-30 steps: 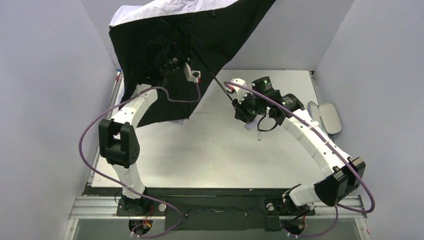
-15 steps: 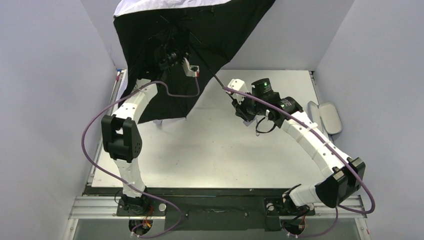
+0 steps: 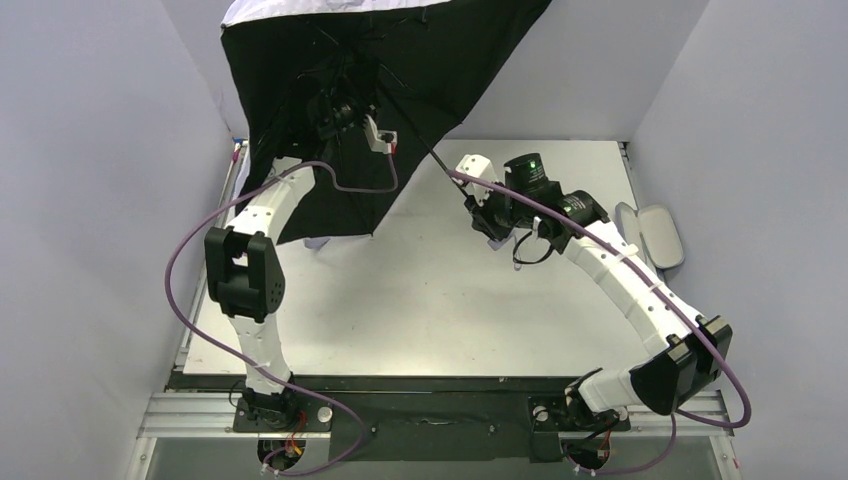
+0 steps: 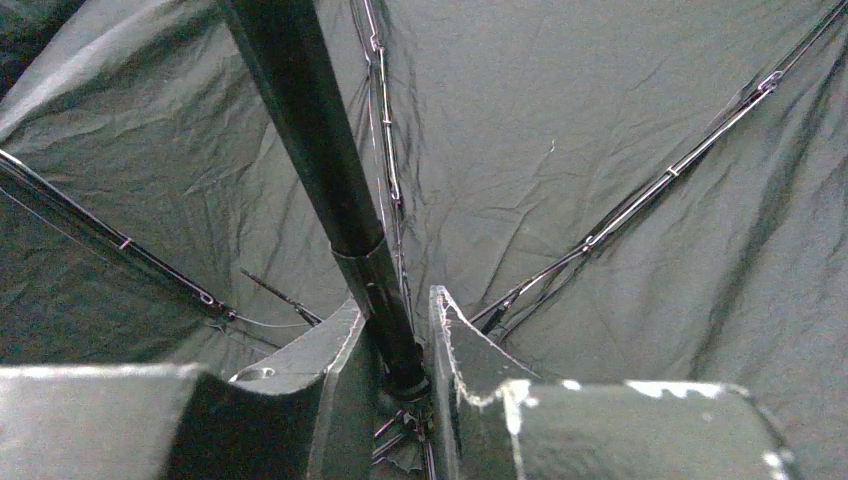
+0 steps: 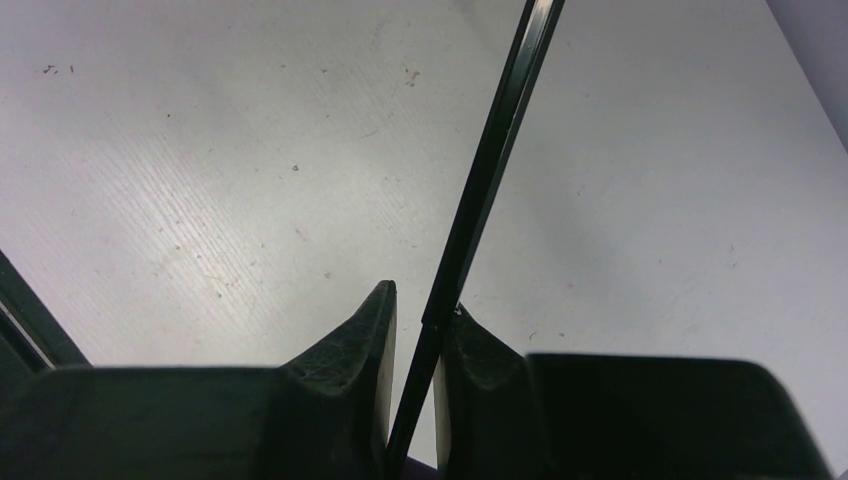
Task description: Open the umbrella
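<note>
The left gripper (image 4: 398, 330) is clamped on umbrella (image 3: 290, 90) shaft under canopy at 11 o'clock; right gripper (image 5: 418, 320) is pinched on thin lower shaft.

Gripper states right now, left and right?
Left gripper: closed on the umbrella, gripping its shaft inside the open fabric.
Right gripper: closed on the umbrella too, farther down the thin shaft.

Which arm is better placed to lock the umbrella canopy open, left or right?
Left, probably. The left gripper is clamped on the shaft inside the umbrella canopy, where the ribs meet, so it can push upward. The right gripper holds the shaft's thin lower end, better as the anchor.
</note>
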{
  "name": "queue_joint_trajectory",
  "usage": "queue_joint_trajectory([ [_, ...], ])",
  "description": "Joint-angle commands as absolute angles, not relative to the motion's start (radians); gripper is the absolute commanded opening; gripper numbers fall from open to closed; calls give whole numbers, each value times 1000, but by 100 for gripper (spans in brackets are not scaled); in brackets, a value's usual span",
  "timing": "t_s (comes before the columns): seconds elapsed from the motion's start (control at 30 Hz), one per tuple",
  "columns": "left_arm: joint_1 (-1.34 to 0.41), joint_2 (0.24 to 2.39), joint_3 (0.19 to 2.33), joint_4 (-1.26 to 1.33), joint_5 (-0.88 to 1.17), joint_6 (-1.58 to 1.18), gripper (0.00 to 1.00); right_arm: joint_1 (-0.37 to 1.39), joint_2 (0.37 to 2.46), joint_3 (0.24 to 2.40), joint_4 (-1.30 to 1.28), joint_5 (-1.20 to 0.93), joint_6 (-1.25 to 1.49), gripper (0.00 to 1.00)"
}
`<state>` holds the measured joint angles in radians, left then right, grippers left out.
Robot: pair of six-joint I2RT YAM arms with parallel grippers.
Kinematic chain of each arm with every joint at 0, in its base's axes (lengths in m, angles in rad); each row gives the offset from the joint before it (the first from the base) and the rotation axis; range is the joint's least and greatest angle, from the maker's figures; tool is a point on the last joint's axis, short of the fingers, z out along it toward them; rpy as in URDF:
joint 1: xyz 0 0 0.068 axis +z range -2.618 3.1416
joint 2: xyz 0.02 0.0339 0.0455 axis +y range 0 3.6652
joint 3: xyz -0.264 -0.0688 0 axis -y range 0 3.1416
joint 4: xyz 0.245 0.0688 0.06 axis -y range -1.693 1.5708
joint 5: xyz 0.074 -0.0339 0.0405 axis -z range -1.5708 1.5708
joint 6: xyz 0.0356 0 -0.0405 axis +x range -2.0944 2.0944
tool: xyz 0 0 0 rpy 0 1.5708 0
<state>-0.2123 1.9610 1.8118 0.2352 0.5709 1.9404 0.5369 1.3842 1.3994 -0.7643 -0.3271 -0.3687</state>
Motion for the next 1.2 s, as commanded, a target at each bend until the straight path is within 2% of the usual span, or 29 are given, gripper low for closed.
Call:
queue_joint_trajectory([
  [0.0,-59,1885,1822,530,122,1957,17,569,1348,1410,-1258,-509,-474,0],
  [0.1,-104,1864,1787,531,178,1952,19,570,1346,1431,-1174,-537,-431,0],
  [0.17,-126,1846,1767,517,212,1947,25,571,1342,1442,-1124,-555,-397,0],
  [0.27,-146,1812,1718,500,262,1933,42,571,1328,1449,-1043,-587,-340,0],
  [0.37,-153,1778,1661,491,317,1909,52,569,1309,1439,-947,-634,-253,0],
  [0.63,-169,1639,1481,390,469,1813,71,541,1287,1403,-622,-704,74,0],
  [0.8,-169,1537,1425,227,611,1732,77,509,1290,1366,-403,-728,270,0],
  [0.9,-170,1480,1405,114,672,1695,99,489,1286,1340,-261,-735,408,0],
  [1.03,-177,1420,1376,37,718,1596,97,476,1282,1307,-138,-733,530,0],
  [1.17,-193,1356,1354,8,713,1335,97,473,1267,1274,-50,-721,592,0],
])
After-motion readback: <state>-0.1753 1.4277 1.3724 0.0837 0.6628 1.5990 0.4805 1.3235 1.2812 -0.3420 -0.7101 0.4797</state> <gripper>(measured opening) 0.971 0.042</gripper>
